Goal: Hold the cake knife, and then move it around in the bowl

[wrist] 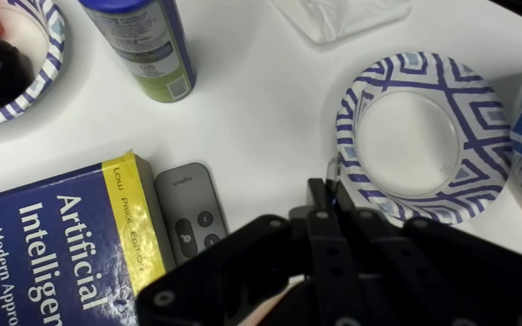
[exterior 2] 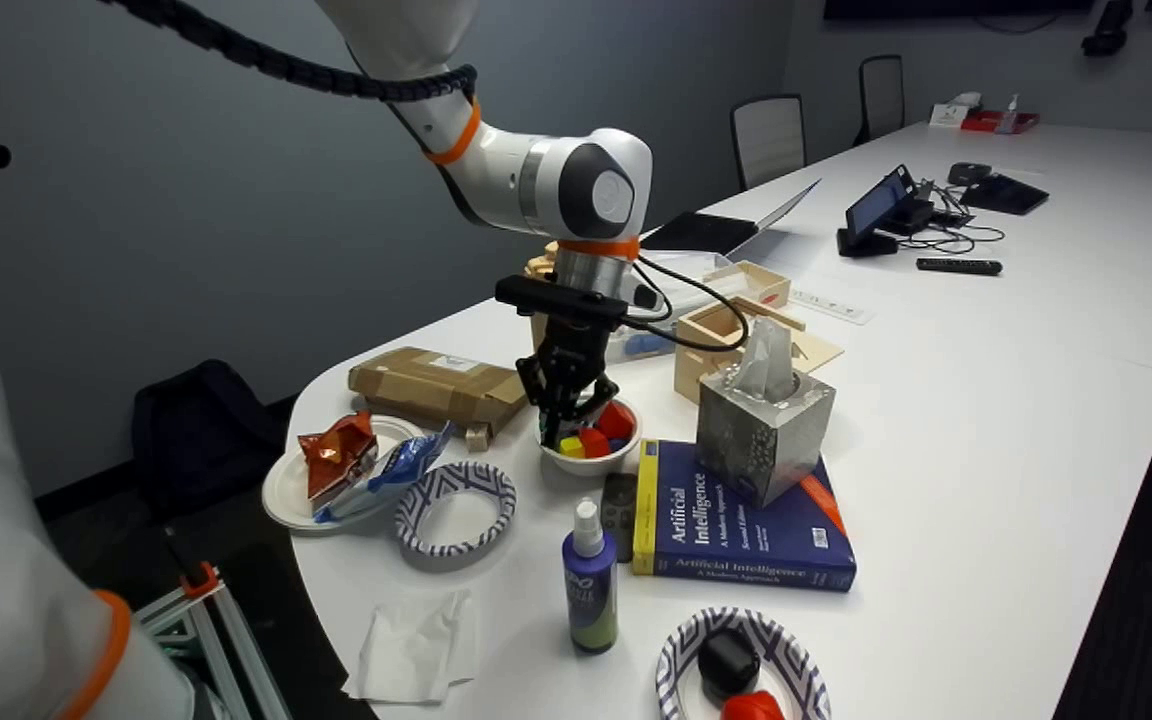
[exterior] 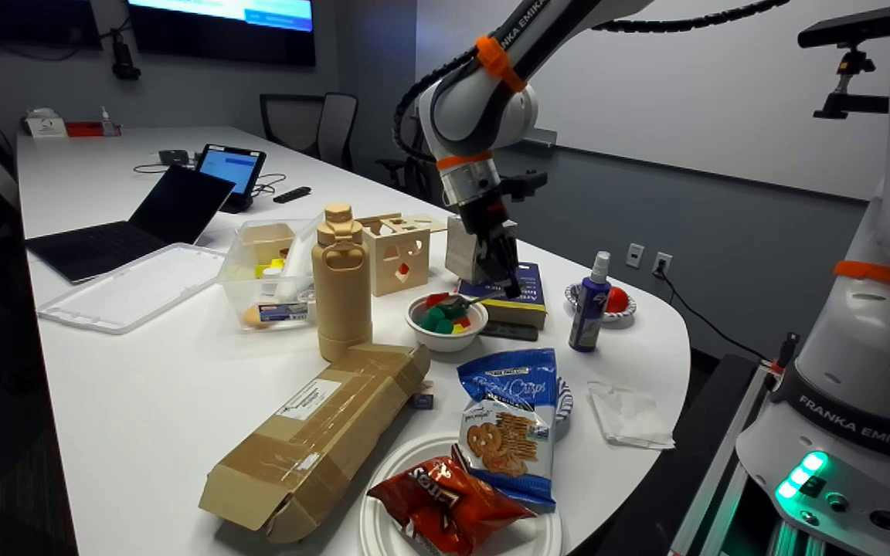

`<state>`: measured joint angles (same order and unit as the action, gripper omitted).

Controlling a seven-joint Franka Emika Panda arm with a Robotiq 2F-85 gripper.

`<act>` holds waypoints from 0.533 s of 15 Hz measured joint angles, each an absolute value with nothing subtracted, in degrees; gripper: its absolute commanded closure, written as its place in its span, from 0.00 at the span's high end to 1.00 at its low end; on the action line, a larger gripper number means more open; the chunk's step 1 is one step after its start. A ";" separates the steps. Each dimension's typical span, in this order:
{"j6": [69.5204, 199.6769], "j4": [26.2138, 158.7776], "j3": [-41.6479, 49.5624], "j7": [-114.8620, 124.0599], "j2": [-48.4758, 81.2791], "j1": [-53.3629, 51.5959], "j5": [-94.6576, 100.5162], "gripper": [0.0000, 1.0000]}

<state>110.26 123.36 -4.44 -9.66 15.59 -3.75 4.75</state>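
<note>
A white Franka arm point(exterior: 478, 112) leaned out over the rounded end of a white conference table point(exterior: 144, 432), its forearm slanting down from high above the base point(exterior: 862, 440) and its wrist folded so that the black gripper point(exterior: 512, 289) aimed at the tabletop, a little off vertical. The gripper hung low at the edge of a white bowl point(exterior: 445, 344), on the side nearer the base; from where I stood, I could not make out whether its tips touched the rim. Its fingers point(wrist: 317, 194) were clenched on the cake knife point(exterior: 485, 298), a short bright end of which poked out past them in the wrist view. Toward the bowl, the metal ran at a shallow slant over the rim and in among green, red and yellow blocks point(exterior: 436, 318); whether it pressed on any of them was hidden from me.

The bowl stood upright on the table, just beside a grey remote point(wrist: 186, 190) that lay along the yellow edge of a thick blue textbook point(exterior 2: 736, 545). A silver tissue box point(exterior 2: 766, 435) rested on the book, and a purple spray bottle point(exterior 2: 591, 590) stood near the remote. A patterned paper dish point(wrist: 483, 131) sat nearer the base, and a red chip bag point(exterior: 449, 502) lay on a white plate point(exterior 2: 281, 485) with a blue pretzel bag point(exterior: 508, 440) just beside it. A taped cardboard box point(exterior: 321, 440) lay near the bowl, one end pointing toward it.
</note>
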 measured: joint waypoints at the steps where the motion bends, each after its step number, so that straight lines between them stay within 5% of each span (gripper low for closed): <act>1: 110.26 123.21 -4.51 -9.77 15.84 -3.74 4.46 0.01; 8: 108.66 122.53 -4.50 -10.85 16.68 -3.54 4.21 0.01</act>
<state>108.66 122.53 -4.50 -10.85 16.68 -3.54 4.21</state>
